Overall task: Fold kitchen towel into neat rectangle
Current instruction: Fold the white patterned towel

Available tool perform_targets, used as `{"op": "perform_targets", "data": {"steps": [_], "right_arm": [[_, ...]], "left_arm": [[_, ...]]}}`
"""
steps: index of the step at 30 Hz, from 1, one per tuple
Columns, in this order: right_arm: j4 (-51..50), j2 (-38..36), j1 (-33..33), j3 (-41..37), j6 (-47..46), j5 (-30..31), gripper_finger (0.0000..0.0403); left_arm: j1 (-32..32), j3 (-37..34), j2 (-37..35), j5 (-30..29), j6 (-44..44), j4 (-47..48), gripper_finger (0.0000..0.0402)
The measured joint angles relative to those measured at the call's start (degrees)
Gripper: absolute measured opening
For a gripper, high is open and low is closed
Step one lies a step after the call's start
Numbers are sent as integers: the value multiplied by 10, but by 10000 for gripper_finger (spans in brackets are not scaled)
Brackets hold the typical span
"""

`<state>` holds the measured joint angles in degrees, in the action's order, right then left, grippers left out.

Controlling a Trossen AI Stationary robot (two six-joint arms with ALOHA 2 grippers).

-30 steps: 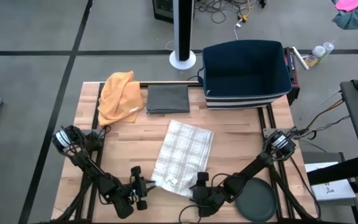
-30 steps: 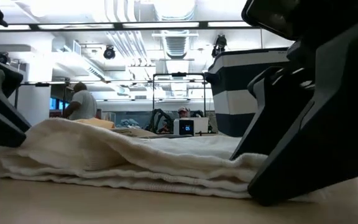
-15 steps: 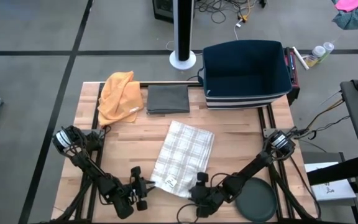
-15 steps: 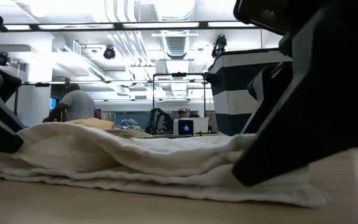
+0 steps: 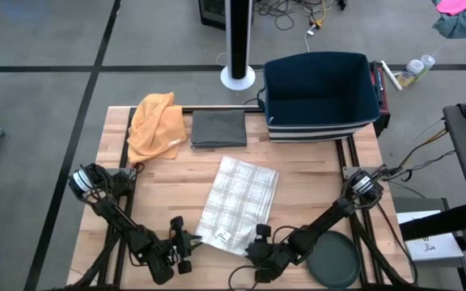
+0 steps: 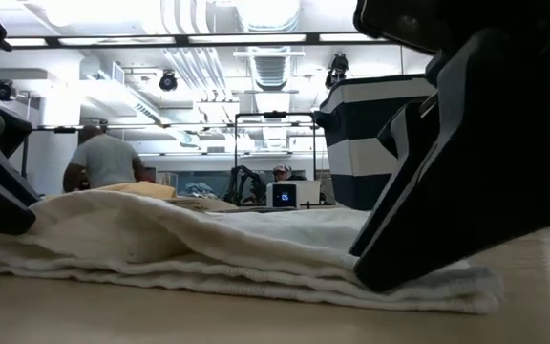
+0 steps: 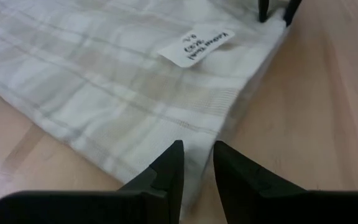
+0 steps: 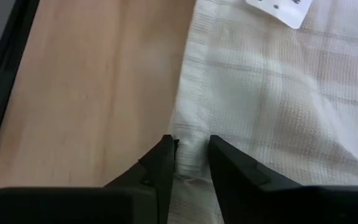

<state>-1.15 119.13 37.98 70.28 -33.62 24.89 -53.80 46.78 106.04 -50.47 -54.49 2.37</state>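
The left gripper (image 7: 196, 163) and right gripper (image 8: 190, 155) are each pinched on a near corner of the checked kitchen towel (image 5: 239, 202), spread mid-tabletop (image 5: 168, 174). Both corners should be lifted evenly and carried over squarely.

Premises: robotics lab in an open industrial hall.
A wooden tabletop (image 5: 176, 174) stood on a grey concrete floor (image 5: 39, 73). Ceiling ducts (image 6: 199, 67) ran overhead; loose cables (image 5: 298, 12) lay about, and a person (image 6: 103, 162) worked among benches behind.
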Motion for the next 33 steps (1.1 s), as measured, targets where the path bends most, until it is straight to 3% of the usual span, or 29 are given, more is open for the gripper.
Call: {"op": "perform_targets", "data": {"steps": [11, 14, 20, 27, 33], "right_arm": [[10, 1, -4, 0, 5, -4, 123], [7, 2, -5, 1, 3, 2, 103], [7, 2, -9, 8, 6, 5, 15], [-57, -25, -20, 63, 50, 12, 19], [-187, -41, -44, 142, 96, 38, 7]], "left_arm": [[0, 0, 0, 23, -25, -2, 77], [0, 1, -1, 48, -58, -4, 77], [-2, 17, -17, 65, -53, -5, 77], [-9, 23, -29, 71, -49, -3, 77], [-10, 23, -22, 61, -49, -18, 77]]}}
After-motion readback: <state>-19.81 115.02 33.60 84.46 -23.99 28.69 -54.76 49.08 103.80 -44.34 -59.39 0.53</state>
